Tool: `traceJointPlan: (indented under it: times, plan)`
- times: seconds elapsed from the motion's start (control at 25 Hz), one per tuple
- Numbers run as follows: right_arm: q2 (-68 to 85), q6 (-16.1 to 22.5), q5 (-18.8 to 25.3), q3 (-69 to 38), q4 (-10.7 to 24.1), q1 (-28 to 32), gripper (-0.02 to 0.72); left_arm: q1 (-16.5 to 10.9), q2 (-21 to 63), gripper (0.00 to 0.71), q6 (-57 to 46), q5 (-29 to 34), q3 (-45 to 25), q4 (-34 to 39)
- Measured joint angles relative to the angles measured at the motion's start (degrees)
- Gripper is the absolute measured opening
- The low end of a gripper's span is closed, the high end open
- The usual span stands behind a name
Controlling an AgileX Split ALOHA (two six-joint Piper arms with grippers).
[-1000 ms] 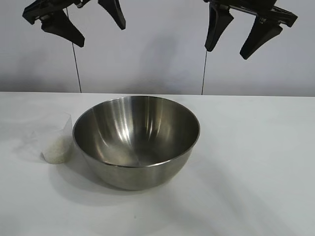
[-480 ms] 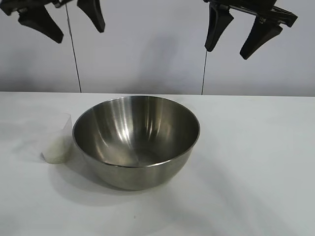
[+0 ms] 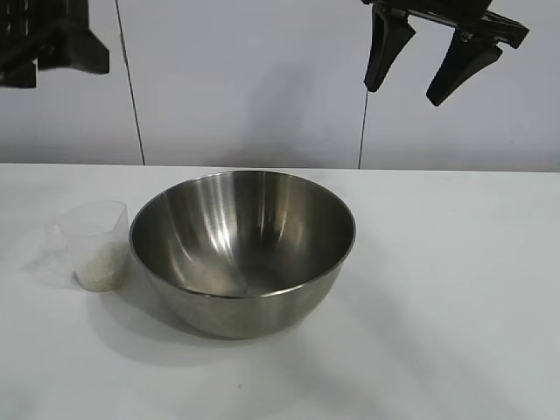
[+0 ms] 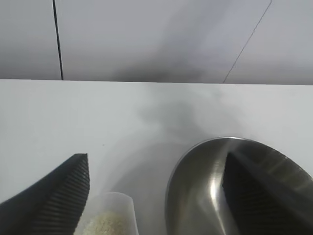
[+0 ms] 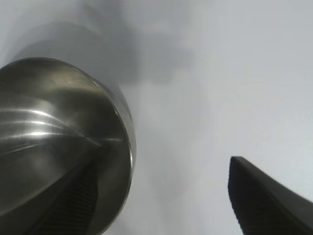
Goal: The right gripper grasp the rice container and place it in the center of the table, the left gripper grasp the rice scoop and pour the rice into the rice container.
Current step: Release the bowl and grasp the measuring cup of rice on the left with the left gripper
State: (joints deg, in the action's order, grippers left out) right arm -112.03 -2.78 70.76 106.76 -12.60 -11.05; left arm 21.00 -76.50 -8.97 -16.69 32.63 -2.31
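One light, thin-walled rice scoop (image 3: 94,245), rice inside, stands touching the rice container's (image 3: 242,249) left side, so my wide-open, empty left pincer (image 4: 154,196) should clasp its sides gently.

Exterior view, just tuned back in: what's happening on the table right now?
Nothing is being held at the moment. The steel bowl sits around the middle of the white table, and no rice shows in it. Right beside it stands the small plastic cup, with rice in its bottom. The left hand is open, the cup showing between its fingers in the left wrist view. The right hand hangs open above the table, clear of the bowl. No pouring has happened yet.
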Motion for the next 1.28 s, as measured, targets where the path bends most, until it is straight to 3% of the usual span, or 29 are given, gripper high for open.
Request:
traceJointPlan:
  times: [0.24, 0.56, 0.76, 1.04, 1.28]
  plan:
    - [0.0, 0.0, 0.05, 0.0, 0.0, 0.0, 0.516, 0.0, -5.13, 0.544, 12.9, -20.66, -15.06, -0.85]
    - [0.0, 0.0, 0.05, 0.0, 0.0, 0.0, 0.516, 0.0, -20.92, 0.467, 14.0, -46.39, -21.43, -13.89]
    - [0.0, 0.0, 0.05, 0.0, 0.0, 0.0, 0.516, 0.0, -32.8, 0.464, 8.97, -48.26, -21.43, -13.71]
    - [0.0, 0.0, 0.05, 0.0, 0.0, 0.0, 0.516, -0.42, -39.03, 0.464, 13.39, -48.96, -17.21, -13.55]
    - [0.0, 0.0, 0.05, 0.0, 0.0, 0.0, 0.516, -4.25, -41.92, 0.464, 12.43, -49.44, -13.35, -12.47]
